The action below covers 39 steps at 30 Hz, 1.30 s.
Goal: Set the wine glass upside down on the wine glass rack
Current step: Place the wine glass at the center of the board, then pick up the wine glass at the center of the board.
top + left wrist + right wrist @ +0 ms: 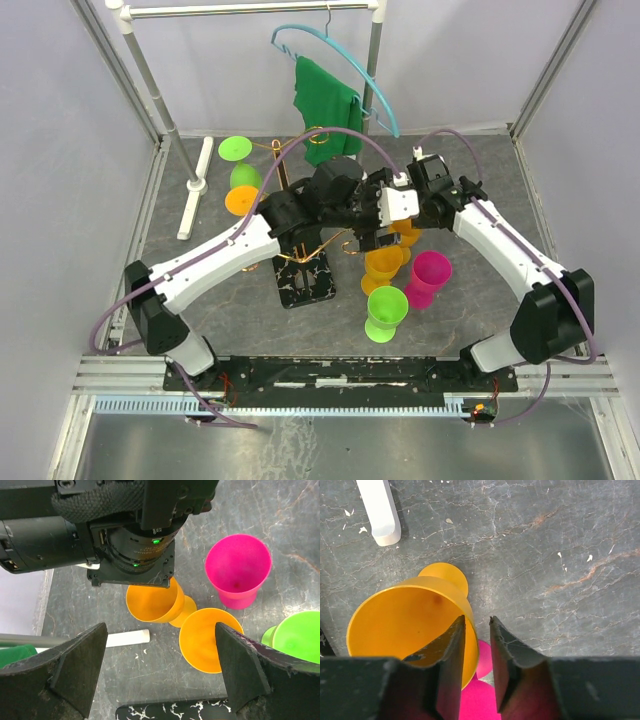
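Spread wide, the left pincer (160,672) hovers empty beside the wine glass rack (305,262). Rightward, the orange wine glass (407,622) has its rim between the parted jaws of the right pincer (477,645), seemingly for inversion.

One glass (407,625) stood under the right gripper (476,652); the rack (305,262) stood left of the left gripper (160,675).

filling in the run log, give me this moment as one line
left gripper open above orange glasses | right gripper jaws nearly closed at rim of orange glass, grip unconfirmed | wine glass rack already partly loaded here
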Available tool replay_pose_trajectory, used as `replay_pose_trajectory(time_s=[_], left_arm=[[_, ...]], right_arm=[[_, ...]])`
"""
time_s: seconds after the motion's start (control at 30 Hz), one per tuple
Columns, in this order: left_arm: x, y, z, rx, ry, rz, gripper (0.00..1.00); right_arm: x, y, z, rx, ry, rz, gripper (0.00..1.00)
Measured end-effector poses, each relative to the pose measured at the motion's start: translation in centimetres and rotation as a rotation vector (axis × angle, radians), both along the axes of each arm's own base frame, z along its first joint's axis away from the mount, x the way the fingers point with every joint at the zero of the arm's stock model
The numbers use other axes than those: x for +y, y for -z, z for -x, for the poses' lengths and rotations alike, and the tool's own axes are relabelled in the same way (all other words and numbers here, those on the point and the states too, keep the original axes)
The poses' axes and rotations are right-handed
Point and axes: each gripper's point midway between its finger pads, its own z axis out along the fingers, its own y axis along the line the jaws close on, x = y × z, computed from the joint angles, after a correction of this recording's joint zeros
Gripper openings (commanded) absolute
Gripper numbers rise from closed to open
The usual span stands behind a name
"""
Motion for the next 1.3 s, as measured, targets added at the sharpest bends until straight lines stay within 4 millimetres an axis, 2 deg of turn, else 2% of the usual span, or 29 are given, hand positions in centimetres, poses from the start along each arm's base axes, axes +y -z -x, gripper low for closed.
replay_pose_trajectory(time_s=[0.17,0.27,0.4,0.53,0.63,0.93,1.3], left_arm=[[-0.5,1.0,-0.7,-0.004,-0.02,-0.028,0.87],[-0.8,1.5,-1.0,0.001,-0.026,-0.044,0.84],[-1.5,1.9,-1.2,0.002,-0.021,-0.054,0.8],[-2.9,2.6,-1.1,0.007,0.001,-0.082,0.75],[-4.2,3.2,-1.0,0.011,0.021,-0.104,0.74],[-5.8,5.4,-0.9,0.056,0.044,-0.187,0.65],[-6.9,10.9,-1.6,0.126,0.047,-0.309,0.54]], right_arm=[[-0.3,-0.6,-0.1,-0.012,-0.001,0.001,0.39],[-1.1,-2.4,-0.1,-0.051,0.018,-0.002,0.39],[-3.5,-6.8,0.3,-0.162,0.085,-0.008,0.39],[-6.5,-12.0,1.6,-0.299,0.173,-0.003,0.39],[-8.2,-14.3,3.3,-0.366,0.218,0.007,0.39],[-10.2,-15.7,6.4,-0.392,0.254,0.042,0.39],[-11.6,-16.8,9.4,-0.435,0.258,0.069,0.39]])
